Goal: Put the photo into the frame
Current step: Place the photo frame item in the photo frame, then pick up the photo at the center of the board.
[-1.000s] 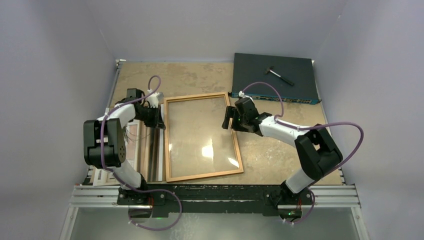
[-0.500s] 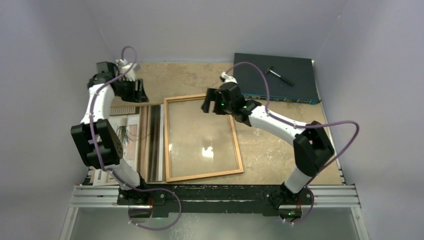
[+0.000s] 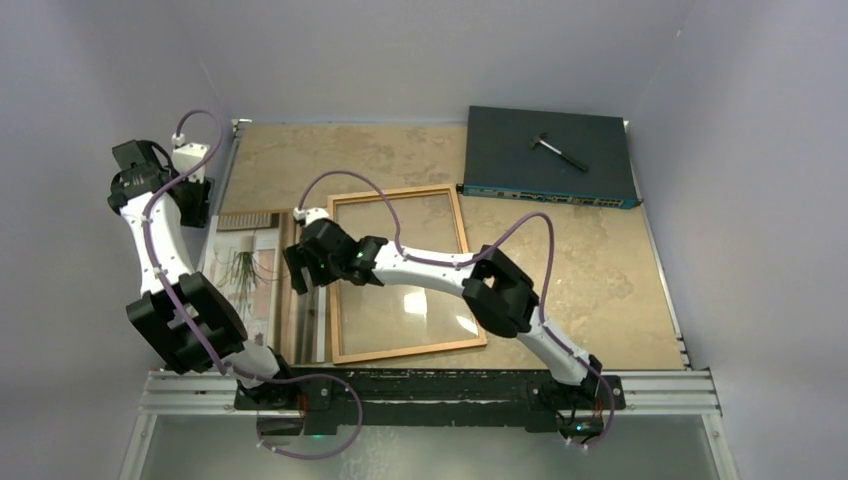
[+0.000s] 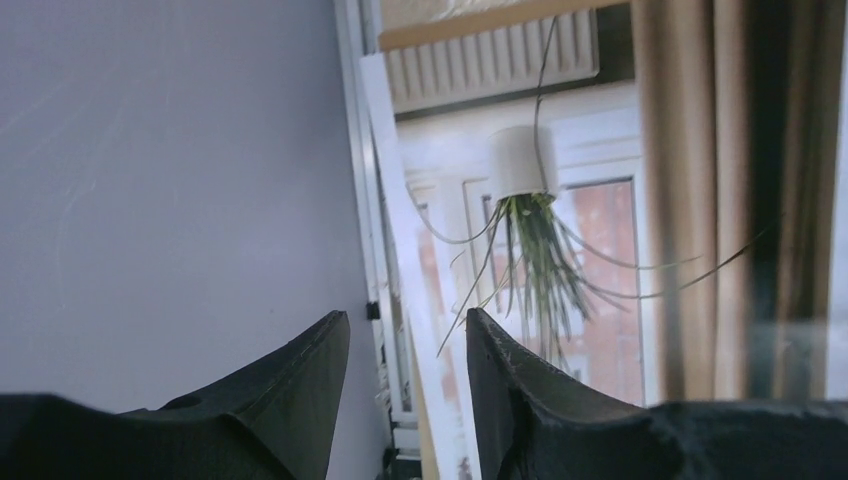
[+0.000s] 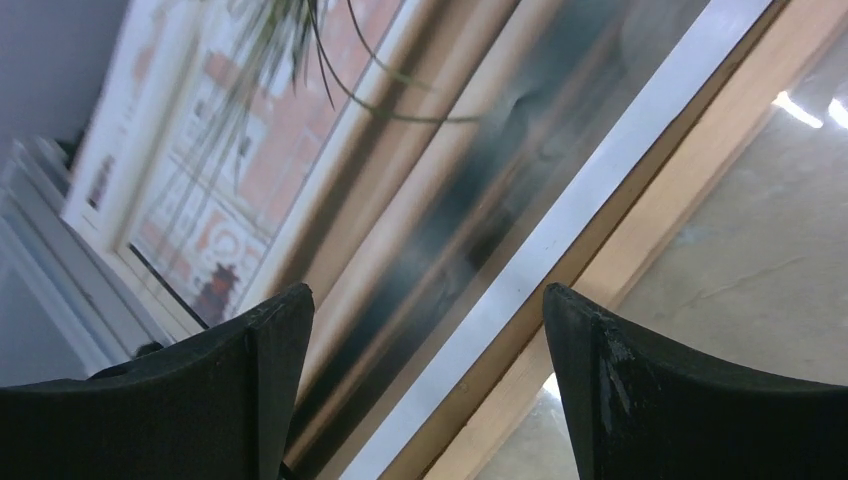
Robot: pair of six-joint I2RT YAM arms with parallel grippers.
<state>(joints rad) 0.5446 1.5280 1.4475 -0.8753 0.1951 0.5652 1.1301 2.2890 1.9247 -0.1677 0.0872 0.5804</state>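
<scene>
The photo (image 3: 245,280) lies face up on the table's left side, showing a hanging plant and brown and black stripes. The frame (image 3: 410,350), orange-brown wood with glass, lies just right of it. My left gripper (image 3: 193,203) is open above the photo's far left corner, next to the wall. In the left wrist view the gripper (image 4: 408,340) has the photo's (image 4: 540,230) white edge between its fingers. My right gripper (image 3: 297,275) is open, reaching across the frame. In the right wrist view the gripper (image 5: 430,310) straddles the photo's (image 5: 300,170) white border and the frame's left rail (image 5: 680,190).
A dark flat electronics box (image 3: 548,155) sits at the back right with a small hammer-like tool (image 3: 558,150) on top. Grey walls close in the left, back and right sides. A metal rail (image 3: 430,390) runs along the near edge.
My left arm swung out from the frame's left edge to the far left by the wall. My right arm swung left across the frame to the photo's right edge.
</scene>
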